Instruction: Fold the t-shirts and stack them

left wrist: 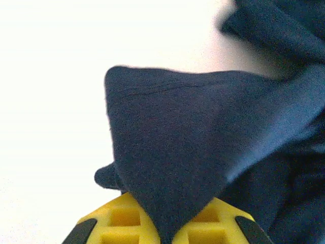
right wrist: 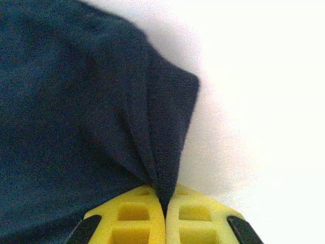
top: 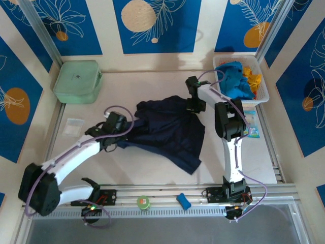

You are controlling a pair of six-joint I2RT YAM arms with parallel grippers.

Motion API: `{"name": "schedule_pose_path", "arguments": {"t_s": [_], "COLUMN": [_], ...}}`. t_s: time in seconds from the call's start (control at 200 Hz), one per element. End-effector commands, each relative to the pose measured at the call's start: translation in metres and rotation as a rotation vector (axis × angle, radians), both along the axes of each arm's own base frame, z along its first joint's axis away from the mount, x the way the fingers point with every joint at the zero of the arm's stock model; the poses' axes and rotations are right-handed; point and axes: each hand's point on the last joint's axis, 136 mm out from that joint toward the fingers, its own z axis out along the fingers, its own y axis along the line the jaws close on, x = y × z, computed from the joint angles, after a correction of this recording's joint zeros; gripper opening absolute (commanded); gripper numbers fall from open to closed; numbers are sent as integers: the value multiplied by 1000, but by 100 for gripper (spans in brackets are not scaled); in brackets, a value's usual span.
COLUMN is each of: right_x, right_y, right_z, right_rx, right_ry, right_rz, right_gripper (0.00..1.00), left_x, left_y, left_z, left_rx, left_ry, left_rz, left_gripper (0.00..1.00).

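A large dark navy t-shirt lies crumpled in the middle of the table. My left gripper is shut on its left edge; the left wrist view has navy cloth pinched between the yellow fingers. My right gripper is shut on the shirt's upper right edge, and a fold of navy cloth runs down into the closed yellow fingers. A turquoise-blue t-shirt and an orange-yellow t-shirt sit bunched in the white mesh basket at the back right.
A pale mint-green box stands at the back left. A small clear packet lies at the left and a printed packet right of the right arm. A green tape roll and a blue object rest on the front rail.
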Motion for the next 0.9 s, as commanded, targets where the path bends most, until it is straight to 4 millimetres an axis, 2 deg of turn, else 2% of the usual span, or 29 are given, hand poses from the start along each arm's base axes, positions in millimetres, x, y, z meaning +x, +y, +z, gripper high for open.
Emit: {"name": "schedule_pose_path", "arguments": {"t_s": [0.0, 0.065, 0.125, 0.29, 0.39, 0.45, 0.52, 0.605, 0.68, 0.8, 0.896], "right_x": [6, 5, 0, -23, -34, -37, -40, -41, -42, -37, -27], "right_y": [-35, -43, -49, -57, -57, -57, -56, -49, -41, -20, 11], "right_z": [27, 28, 26, 13, 7, 6, 8, 14, 25, 50, 70], "right_rx": [-106, -129, -147, -177, -169, -165, -154, -131, -108, -61, 21], "right_ry": [-44, -37, -21, 35, 56, 61, 61, 49, 29, -27, -86], "right_rz": [-38, -59, -79, -121, -124, -121, -113, -89, -59, 14, 118], "right_gripper": [0, 0, 0, 0, 0, 0, 0, 21, 34, 49, 57], "left_x": [-12, -18, -25, -54, -68, -72, -76, -76, -71, -58, -37], "left_y": [53, 61, 66, 77, 73, 67, 60, 53, 50, 45, 34], "left_z": [31, 39, 38, 10, -12, -23, -33, -34, -27, -12, -6], "left_rx": [178, 176, 157, 80, 21, -14, -47, -68, -69, -30, 6], "left_ry": [-50, -80, -91, -56, -7, 24, 60, 70, 59, 47, 46], "left_rz": [126, 163, 195, 286, 292, 281, 273, 255, 238, 192, 141], "left_gripper": [0, 0, 0, 1, 31, 53, 70, 80, 85, 90, 88]}}
